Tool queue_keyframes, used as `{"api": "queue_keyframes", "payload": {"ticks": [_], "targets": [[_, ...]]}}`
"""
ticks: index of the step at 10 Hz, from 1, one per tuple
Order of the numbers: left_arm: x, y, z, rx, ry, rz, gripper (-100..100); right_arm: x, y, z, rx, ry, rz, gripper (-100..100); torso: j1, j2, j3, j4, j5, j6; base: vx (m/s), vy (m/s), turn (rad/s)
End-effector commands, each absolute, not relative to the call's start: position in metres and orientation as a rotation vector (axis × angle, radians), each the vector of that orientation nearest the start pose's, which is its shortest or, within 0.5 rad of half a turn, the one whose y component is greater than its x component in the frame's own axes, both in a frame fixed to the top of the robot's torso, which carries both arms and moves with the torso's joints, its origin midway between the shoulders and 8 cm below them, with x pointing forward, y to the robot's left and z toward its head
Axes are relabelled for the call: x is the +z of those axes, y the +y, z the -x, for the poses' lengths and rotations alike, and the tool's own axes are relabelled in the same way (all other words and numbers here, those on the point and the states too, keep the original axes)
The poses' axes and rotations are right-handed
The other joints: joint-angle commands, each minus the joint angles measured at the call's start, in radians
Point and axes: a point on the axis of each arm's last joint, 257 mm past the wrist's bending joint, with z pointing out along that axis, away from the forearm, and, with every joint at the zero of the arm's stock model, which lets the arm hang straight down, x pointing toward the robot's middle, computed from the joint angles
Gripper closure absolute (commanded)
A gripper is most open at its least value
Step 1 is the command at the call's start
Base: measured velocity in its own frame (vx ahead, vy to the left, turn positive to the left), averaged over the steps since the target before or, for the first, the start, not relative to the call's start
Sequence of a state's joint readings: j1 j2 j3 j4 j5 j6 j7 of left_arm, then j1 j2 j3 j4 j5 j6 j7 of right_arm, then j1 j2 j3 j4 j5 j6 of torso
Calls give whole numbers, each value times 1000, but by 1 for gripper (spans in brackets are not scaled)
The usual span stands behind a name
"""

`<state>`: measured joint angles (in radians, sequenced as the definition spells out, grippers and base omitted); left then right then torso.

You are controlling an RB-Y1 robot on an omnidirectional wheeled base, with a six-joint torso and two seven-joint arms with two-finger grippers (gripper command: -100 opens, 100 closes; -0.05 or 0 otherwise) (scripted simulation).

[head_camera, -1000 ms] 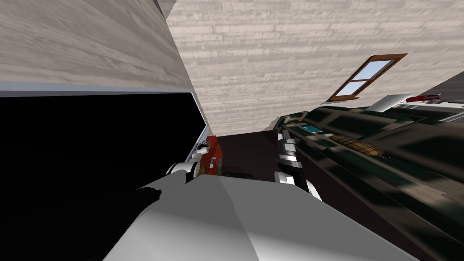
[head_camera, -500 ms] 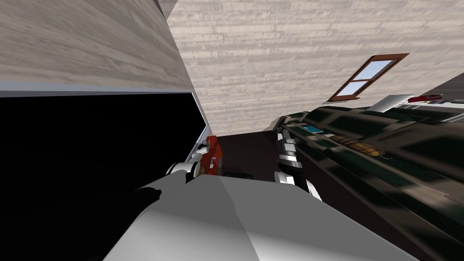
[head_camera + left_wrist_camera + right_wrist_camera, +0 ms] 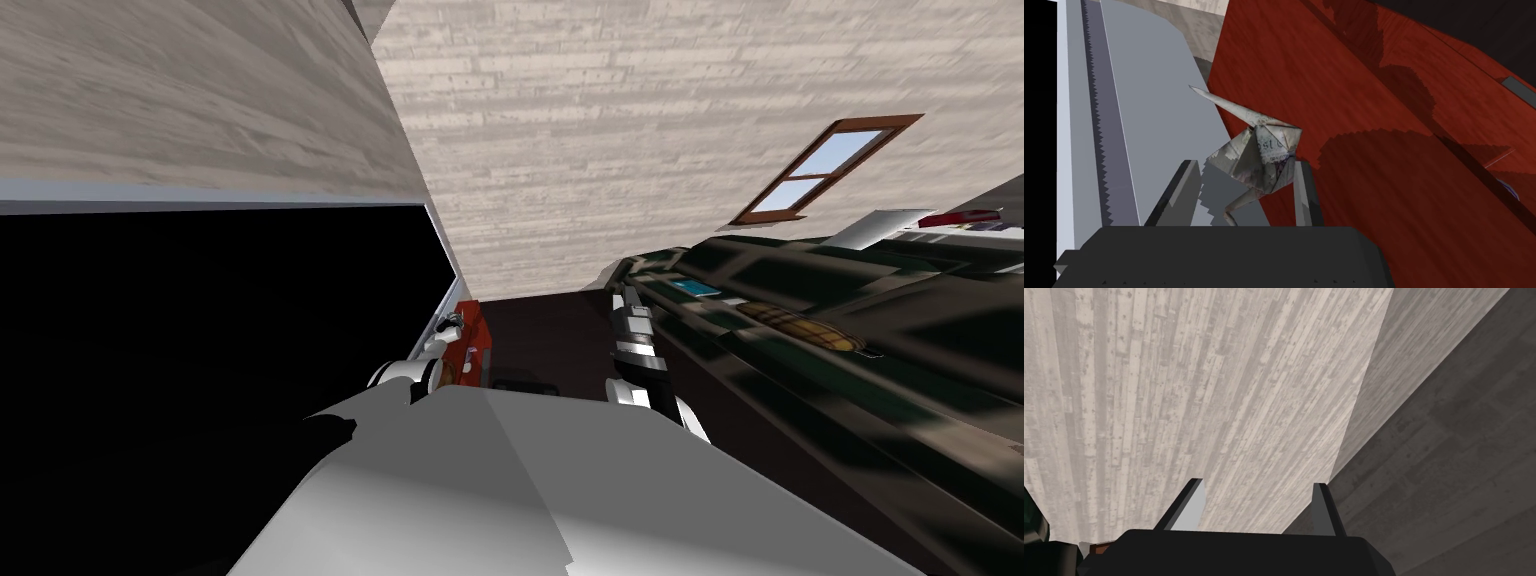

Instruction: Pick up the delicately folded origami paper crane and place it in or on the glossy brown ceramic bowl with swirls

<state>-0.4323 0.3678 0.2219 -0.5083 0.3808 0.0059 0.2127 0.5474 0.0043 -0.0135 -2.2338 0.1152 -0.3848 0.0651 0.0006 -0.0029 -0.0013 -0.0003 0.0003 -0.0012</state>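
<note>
— Any writing to read?
— Print on the paper crane; I make out only "ost". My left jaws hold it over a red surface; the right jaws stand wide. My head has turned slightly.

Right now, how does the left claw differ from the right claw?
Left claw has the grey paper crane between its fingers, which press its sides; right claw is open and holds nothing. Left claw's fingers stand slightly closer together than right claw's. Left claw sits over a red wood-grain surface; right claw reaches forward beside the dark green patterned sofa. Shared: two thin grey fingers on a dark box.
</note>
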Motion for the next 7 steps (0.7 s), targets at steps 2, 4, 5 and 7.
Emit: {"api": "queue_keyframes", "payload": {"ticks": [2, 4, 5, 7], "targets": [[-427, 480, -535, -851, 980, 2012, 100, -37, -286, -365, 1087, 831, -721, 0, 0, 0, -1, -1, 2, 1, 3, 1, 4], [-427, 480, -535, -851, 979, 2013, 100, -37, -286, -365, 1087, 831, -721, 0, 0, 0, -1, -2, 2, 1, 0, 0, 0], [-427, 480, -535, -851, 979, 2013, 0, -37, -286, -365, 1087, 831, -721, 0, 0, 0, -1, -2, 1, 1, 0, 0, 0], [-424, 482, -537, -850, 980, 2014, 100, -37, -286, -365, 1087, 831, -721, 0, -1, 3, 1, -1, 1, 2, -39, -4, -61]]}}
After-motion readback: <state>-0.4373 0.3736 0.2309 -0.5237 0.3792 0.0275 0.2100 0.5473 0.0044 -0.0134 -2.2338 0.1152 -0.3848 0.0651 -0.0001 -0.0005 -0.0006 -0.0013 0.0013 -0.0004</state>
